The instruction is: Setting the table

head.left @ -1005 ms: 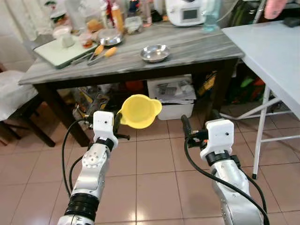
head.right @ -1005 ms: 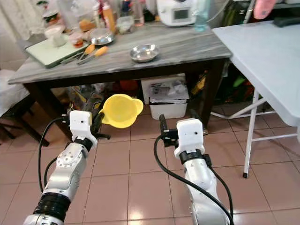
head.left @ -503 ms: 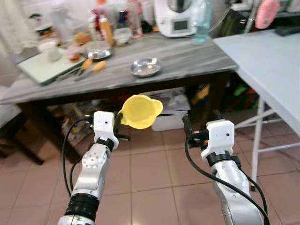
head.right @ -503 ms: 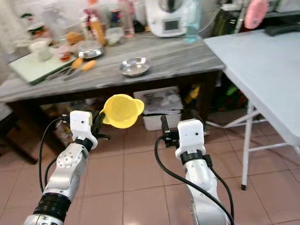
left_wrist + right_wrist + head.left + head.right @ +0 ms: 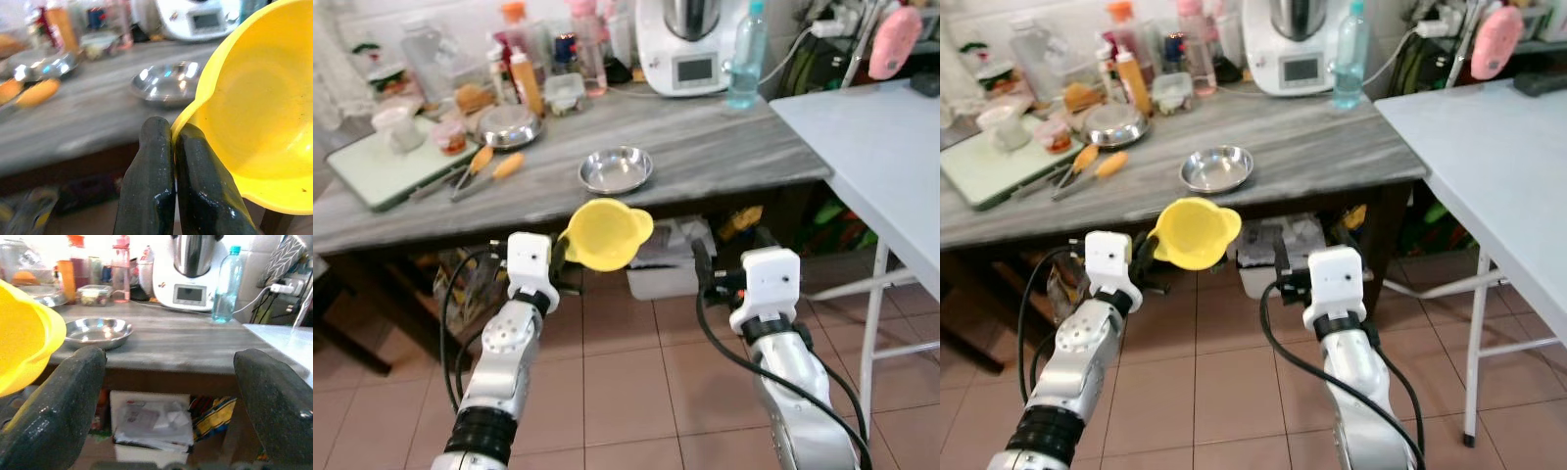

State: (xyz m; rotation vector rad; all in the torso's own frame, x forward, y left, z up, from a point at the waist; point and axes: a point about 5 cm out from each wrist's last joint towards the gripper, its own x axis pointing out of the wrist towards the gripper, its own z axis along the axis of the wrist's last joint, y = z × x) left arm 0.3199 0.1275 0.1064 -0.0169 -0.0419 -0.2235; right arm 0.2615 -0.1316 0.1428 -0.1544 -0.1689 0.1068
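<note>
My left gripper [image 5: 564, 253] is shut on the rim of a yellow plastic bowl [image 5: 605, 233], held in the air just in front of the grey marble table's edge [image 5: 548, 211]. In the left wrist view the two black fingers [image 5: 149, 186] pinch the yellow bowl [image 5: 249, 122]. A steel bowl [image 5: 616, 168] sits on the marble table just beyond it. My right gripper [image 5: 729, 262] is open and empty, level with the left one and to its right; its wrist view looks at the steel bowl [image 5: 99, 330] and the table front.
The marble table carries bottles, a steel lidded pot [image 5: 509, 126], a green cutting board [image 5: 382, 168] with tongs, a white kitchen machine [image 5: 684, 44] and a water bottle [image 5: 745, 67]. A white folding table [image 5: 881, 147] stands at right. Bins sit under the marble table.
The whole view has shifted: the marble table now looks closer and lower in the picture, so the camera has moved forward. Both grippers keep their pose; the yellow bowl stays held.
</note>
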